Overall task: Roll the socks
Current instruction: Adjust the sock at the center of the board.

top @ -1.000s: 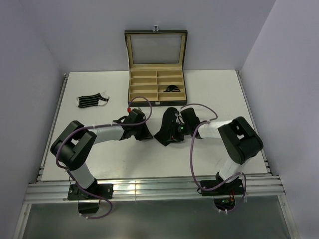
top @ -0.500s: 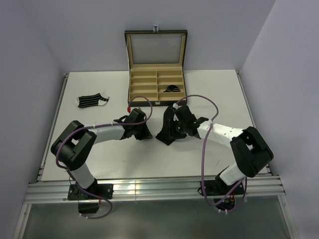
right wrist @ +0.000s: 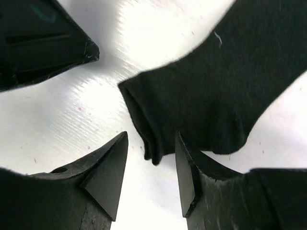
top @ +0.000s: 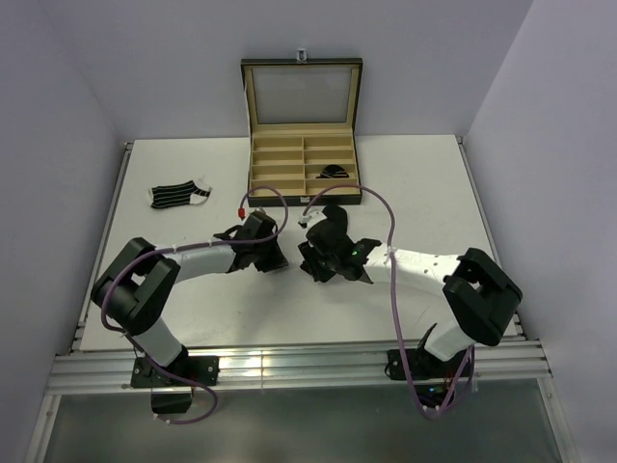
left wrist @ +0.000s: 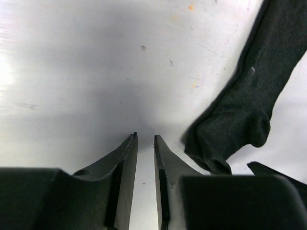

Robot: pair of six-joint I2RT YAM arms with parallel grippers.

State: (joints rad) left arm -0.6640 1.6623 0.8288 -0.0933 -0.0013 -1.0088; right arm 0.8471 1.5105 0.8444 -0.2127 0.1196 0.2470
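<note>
**Top external view**
- Item 1: plain black fabric sock (top: 324, 224), unrolled, at the middle of the white bench (top: 193, 309). It lies just in front of the black compartmented box with tan lining (top: 303, 170).
- The left gripper (top: 278, 258) and right gripper (top: 307, 258) meet at its near end. Dark on dark, so the outlines are hard to separate.
- Item 2: black sock with thin white stripes (top: 179, 196), flat and well apart at the far left (the left arm's side).
- Item 3: small dark rolled bundle (top: 334, 173) in a right-hand compartment of the box.
- Room: open bench in front and to the right, with the box wall close behind.

**Left wrist view**
- Left gripper (left wrist: 145, 140): jaws a narrow slit apart, nothing between them, bare bench beneath.
- The plain sock (left wrist: 244, 105) lies to its right. Its long axis slants from upper right down to a bunched end near the right-hand finger. Whether they touch cannot be told.

**Right wrist view**
- Right gripper (right wrist: 151, 136): jaws moderately apart and not clamped.
- A corner of the plain sock (right wrist: 220, 91) pokes into the gap, and the rest runs off to the upper right.
- The left gripper's body (right wrist: 38, 43) sits near, at upper left.

**Judgement**
- The right gripper is the nearer one and already straddles the corner.
- The left gripper would need to shift right to help.
</note>
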